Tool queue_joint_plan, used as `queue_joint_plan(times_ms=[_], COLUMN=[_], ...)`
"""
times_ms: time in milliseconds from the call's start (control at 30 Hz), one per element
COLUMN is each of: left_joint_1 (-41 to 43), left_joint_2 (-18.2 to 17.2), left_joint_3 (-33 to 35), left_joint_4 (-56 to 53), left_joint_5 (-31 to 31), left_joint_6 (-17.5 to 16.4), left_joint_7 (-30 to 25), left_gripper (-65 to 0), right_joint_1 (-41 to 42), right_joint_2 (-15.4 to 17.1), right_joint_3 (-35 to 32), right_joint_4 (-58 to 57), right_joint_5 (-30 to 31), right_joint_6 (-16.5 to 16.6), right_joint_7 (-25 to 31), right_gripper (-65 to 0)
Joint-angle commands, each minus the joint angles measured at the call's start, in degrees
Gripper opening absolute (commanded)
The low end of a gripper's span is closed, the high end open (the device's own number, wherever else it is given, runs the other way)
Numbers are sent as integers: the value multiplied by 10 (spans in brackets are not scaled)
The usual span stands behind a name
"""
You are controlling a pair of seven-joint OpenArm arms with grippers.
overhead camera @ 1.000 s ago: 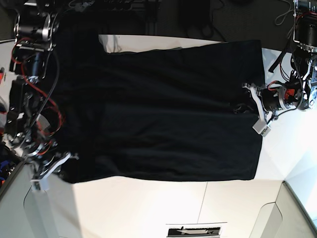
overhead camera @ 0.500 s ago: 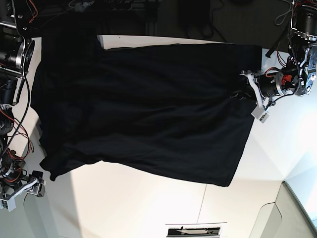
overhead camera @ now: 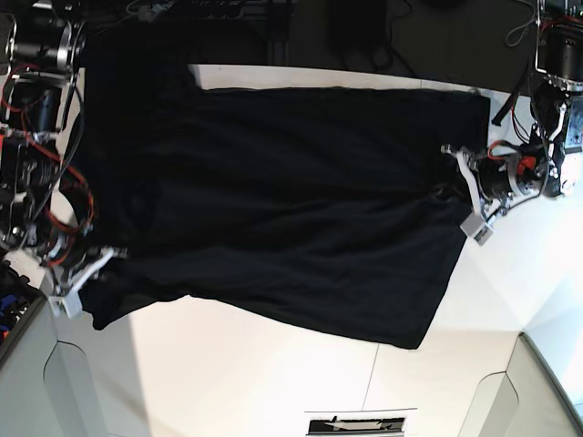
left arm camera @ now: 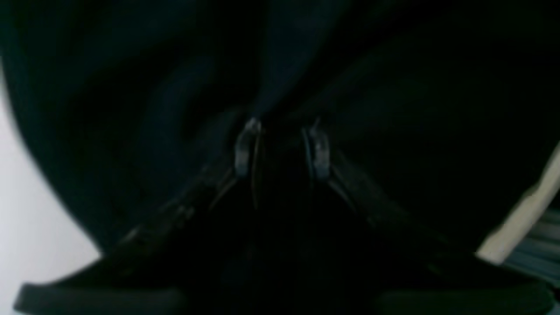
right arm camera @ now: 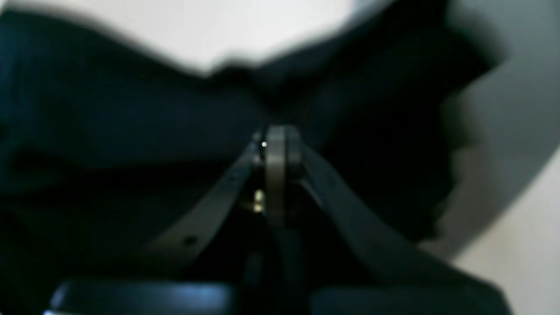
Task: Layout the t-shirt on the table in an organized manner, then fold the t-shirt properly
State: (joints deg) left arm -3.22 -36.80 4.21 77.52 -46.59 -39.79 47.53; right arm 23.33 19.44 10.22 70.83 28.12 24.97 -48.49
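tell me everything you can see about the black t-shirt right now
The t-shirt is plain black soft fabric, spread across most of the white table but not flat: its near edge runs slanted and one corner hangs down to a point. No label or tag can be made out. The right gripper is shut on one end and the left gripper meets the opposite edge. In the wrist views, cloth bunches into folds at the fingertips.

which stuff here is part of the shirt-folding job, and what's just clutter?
Job:
- t-shirt, black, stretched over the table
- left claw, at one end of the shirt
- right claw, shut on the other end

Not job:
- printed card at the table's near edge
- cables and dark gear past the far edge
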Motion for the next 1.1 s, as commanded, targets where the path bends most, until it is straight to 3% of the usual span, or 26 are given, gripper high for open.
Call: queue_joint_plan(times_ms=[0, 300, 400, 533, 700, 933, 1067], left_joint_1=[-30, -154, -168, -212, -298, -377, -383], left_joint_2=[-11, -8, 5, 57, 124, 193, 226], left_joint_3=[-5, -5, -5, -5, -5, -5, -5], left_joint_4=[8, 3, -26, -115, -252, -404, -447], left_joint_5=[-1, 18, 41, 89, 124, 197, 228], left_joint_6=[-2, 23, 23, 60, 70, 167, 174], left_joint_7=[-24, -54, -91, -126, -140, -220, -218], left_gripper=[-469, -469, -469, -470, -519, -637, -637], right_joint_1=[1, -70, -69, -70, -87, -122, -127], right_joint_2=[8, -6, -5, -6, -6, -28, -33], right_joint_3=[3, 3, 3, 3, 3, 3, 3], right_joint_4=[10, 10, 10, 10, 10, 10, 10], right_joint_5=[6, 0, 0, 0, 21, 27, 27], right_joint_6=[2, 1, 1, 2, 11, 23, 23], right_joint_7=[18, 37, 37, 14, -7, -9, -8], right_gripper=[-650, -650, -650, -650, -650, -650, -650])
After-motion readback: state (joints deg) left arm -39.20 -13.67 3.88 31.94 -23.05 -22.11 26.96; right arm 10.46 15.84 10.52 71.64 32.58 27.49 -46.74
